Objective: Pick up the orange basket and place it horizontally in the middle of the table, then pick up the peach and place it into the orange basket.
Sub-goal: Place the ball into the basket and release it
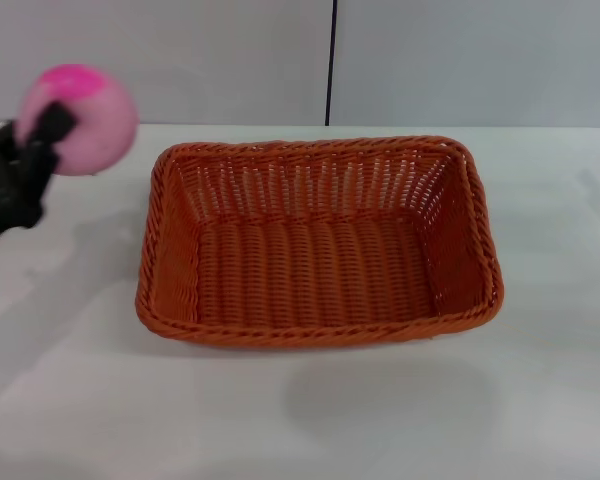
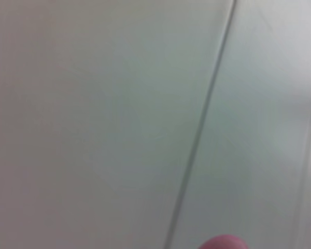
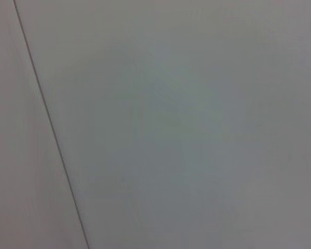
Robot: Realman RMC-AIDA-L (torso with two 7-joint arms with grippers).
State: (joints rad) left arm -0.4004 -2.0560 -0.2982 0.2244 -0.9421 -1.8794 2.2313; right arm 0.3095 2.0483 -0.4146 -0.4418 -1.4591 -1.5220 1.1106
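The orange basket point(image 1: 320, 240) lies lengthwise across the middle of the white table point(image 1: 540, 400), open side up, with nothing inside it. At the far left of the head view my left gripper point(image 1: 50, 130) is shut on the peach point(image 1: 85, 120), a pale pink ball with a magenta patch on top. The peach hangs in the air above the table, to the left of the basket's left rim. A sliver of the peach point(image 2: 223, 243) also shows in the left wrist view. My right gripper is out of view.
A grey wall with a dark vertical seam point(image 1: 331, 60) rises behind the table's far edge. Bare tabletop runs along the front and to the right of the basket.
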